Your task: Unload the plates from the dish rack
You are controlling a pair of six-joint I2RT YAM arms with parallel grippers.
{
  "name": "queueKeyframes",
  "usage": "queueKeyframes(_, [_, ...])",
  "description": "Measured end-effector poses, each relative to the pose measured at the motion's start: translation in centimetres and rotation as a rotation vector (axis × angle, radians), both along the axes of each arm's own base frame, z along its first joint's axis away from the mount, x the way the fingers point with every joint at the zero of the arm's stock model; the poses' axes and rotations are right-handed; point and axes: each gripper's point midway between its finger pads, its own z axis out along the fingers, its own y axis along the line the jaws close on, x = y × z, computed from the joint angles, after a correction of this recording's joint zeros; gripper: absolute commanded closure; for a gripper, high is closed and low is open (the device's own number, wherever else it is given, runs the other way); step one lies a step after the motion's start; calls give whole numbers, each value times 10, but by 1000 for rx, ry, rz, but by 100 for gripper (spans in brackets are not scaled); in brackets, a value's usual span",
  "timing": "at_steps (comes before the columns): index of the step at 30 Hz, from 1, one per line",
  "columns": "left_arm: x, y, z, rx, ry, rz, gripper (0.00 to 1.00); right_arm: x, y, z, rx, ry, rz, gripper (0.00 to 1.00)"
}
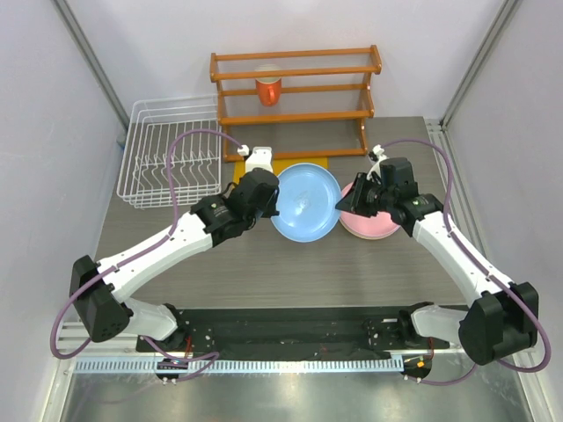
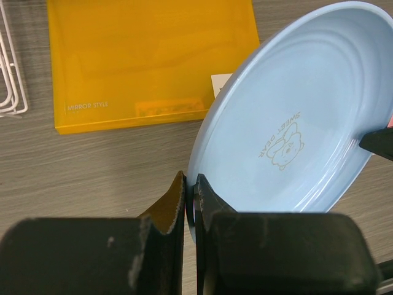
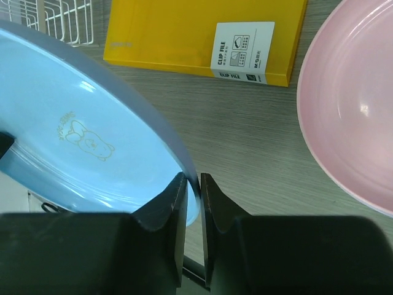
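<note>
The light blue plate (image 1: pixel 305 202) hangs tilted above the table's middle, held by my left gripper alone. My left gripper (image 1: pixel 274 198) is shut on its left rim; in the left wrist view the jaws (image 2: pixel 190 196) pinch the plate (image 2: pixel 295 123) edge. My right gripper (image 1: pixel 345 200) is still part open around the opposite rim, with the plate (image 3: pixel 73 147) edge between its fingers (image 3: pixel 192 190). The pink plate (image 1: pixel 374 227) lies flat on the table at the right, also in the right wrist view (image 3: pixel 356 117). The white wire dish rack (image 1: pixel 167 158) stands at the back left with no plate showing in it. The peach-orange and lilac plates are out of view.
A yellow clip file (image 2: pixel 147 55) lies flat on the table behind the blue plate, also in the right wrist view (image 3: pixel 202 31). An orange wooden shelf rack (image 1: pixel 295 88) with an orange cup (image 1: pixel 268 90) stands at the back. Metal frame posts flank the table.
</note>
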Motion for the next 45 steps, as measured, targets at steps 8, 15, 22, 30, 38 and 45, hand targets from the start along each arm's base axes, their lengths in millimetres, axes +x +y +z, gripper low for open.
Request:
queueKeyframes(8, [-1, -4, 1, -14, 3, -15, 100, 0, 5, -6, 19, 6, 22, 78])
queueKeyframes(15, [3, 0, 2, -9, -5, 2, 93, -5, 11, -15, 36, 31, 63, 99])
queueKeyframes(22, [4, 4, 2, 8, -19, 25, 25, 3, -2, -20, -17, 25, -8, 99])
queueKeyframes(30, [1, 29, 1, 70, -54, 92, 14, 27, -78, -32, -79, 86, -263, 99])
queueKeyframes(38, [-14, 74, -7, 140, -93, 178, 1, 32, -156, -63, -113, 208, -481, 99])
queueKeyframes(45, [-24, 91, 5, 103, -129, 195, 1, 31, -166, -89, -126, 294, -495, 99])
